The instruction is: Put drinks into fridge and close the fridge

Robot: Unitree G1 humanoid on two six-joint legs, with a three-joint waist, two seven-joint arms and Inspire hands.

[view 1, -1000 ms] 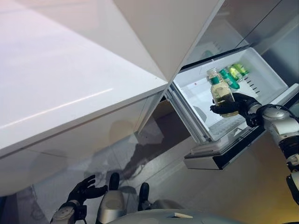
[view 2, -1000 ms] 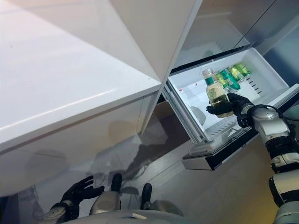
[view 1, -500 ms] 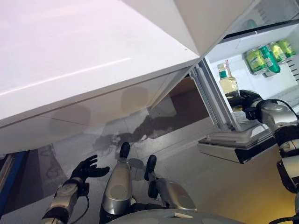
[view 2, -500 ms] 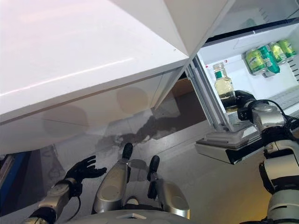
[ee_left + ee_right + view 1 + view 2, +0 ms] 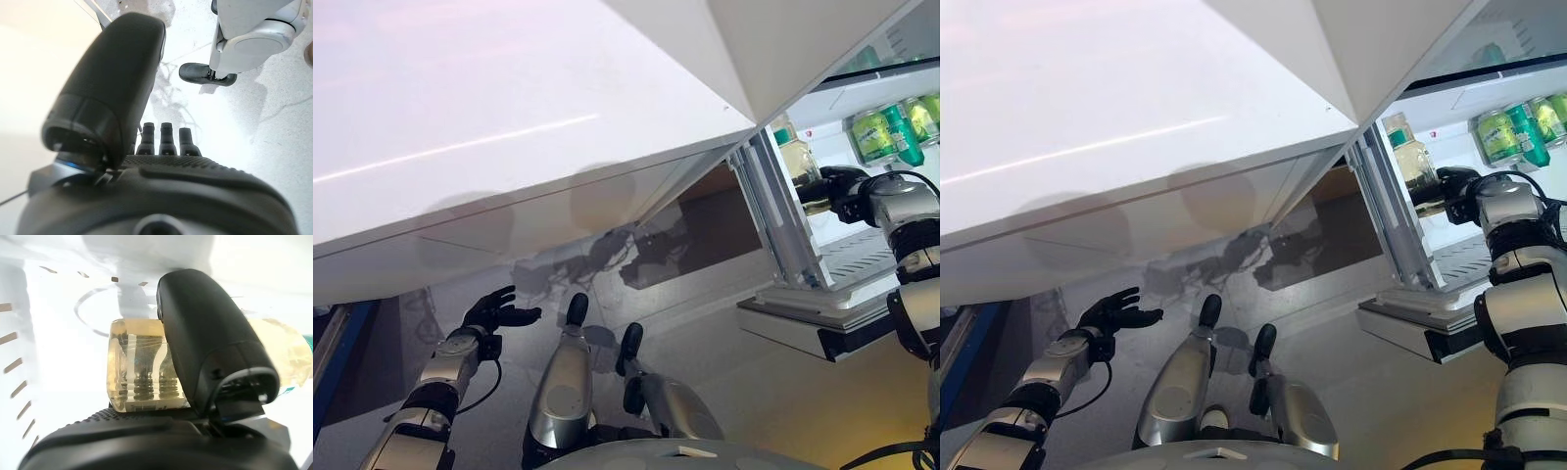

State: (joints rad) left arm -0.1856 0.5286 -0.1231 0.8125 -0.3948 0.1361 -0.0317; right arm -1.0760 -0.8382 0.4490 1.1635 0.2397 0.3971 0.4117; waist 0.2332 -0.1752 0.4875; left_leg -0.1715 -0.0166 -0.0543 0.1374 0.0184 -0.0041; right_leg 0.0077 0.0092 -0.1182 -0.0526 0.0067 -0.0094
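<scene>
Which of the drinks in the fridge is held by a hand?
The pale yellow bottle with a green neck band: the right hand grips it at the fridge opening. The green drinks sit farther back, untouched.

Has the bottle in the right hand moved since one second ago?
Yes. The camera shifted too, but the bottle in the right hand was beside the green cans and now stands apart, nearer the fridge's left frame.

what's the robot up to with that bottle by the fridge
The right hand grips a bottle of pale yellow drink and holds it at the open fridge, not yet set down. Green drinks already lie deeper inside. The left hand hangs open and empty, low over the floor.
</scene>
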